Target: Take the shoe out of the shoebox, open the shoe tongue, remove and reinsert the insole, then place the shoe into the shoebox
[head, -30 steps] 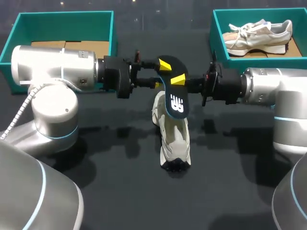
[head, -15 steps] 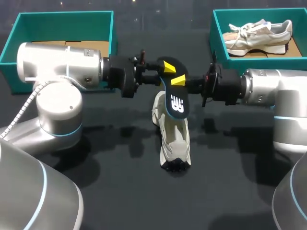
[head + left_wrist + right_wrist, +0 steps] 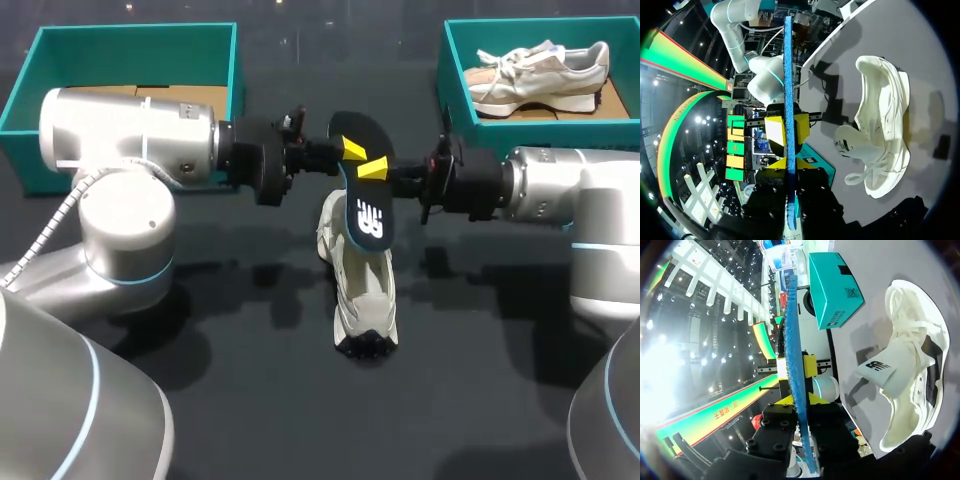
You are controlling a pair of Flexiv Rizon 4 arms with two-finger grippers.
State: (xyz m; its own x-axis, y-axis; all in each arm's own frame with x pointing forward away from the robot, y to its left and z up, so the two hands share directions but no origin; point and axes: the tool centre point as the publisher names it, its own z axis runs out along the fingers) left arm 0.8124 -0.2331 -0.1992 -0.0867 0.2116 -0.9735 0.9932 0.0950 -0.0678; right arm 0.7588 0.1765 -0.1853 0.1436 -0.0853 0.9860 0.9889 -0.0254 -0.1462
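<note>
The dark desk (image 3: 470,380) carried a teal shoebox at each far corner, with the work going on between them. At its middle the white shoe (image 3: 365,290) stood upright on its sole, out of any box, its tongue (image 3: 877,370) pulled open. Just above it hung the dark insole (image 3: 367,215), lifted clear of the shoe with its blue underside edge-on to both wrist cameras. The right end effector (image 3: 375,170) was clamped on the insole from one side, exactly where it had been a second before. The left end effector (image 3: 350,152) had come in from the other side over that second, its arm sliding toward the middle. Its yellow tips now pressed the insole from both faces, so both end effectors gripped it at once. I judged the removal step finished, with the two-handed hold a likely regrasp ahead of feeding the insole back in. The left shoebox (image 3: 130,55) showed only brown cardboard on its floor, partly hidden behind the left arm. The right shoebox (image 3: 462,45) held a second, beige sneaker (image 3: 540,65) lying on its side.
</note>
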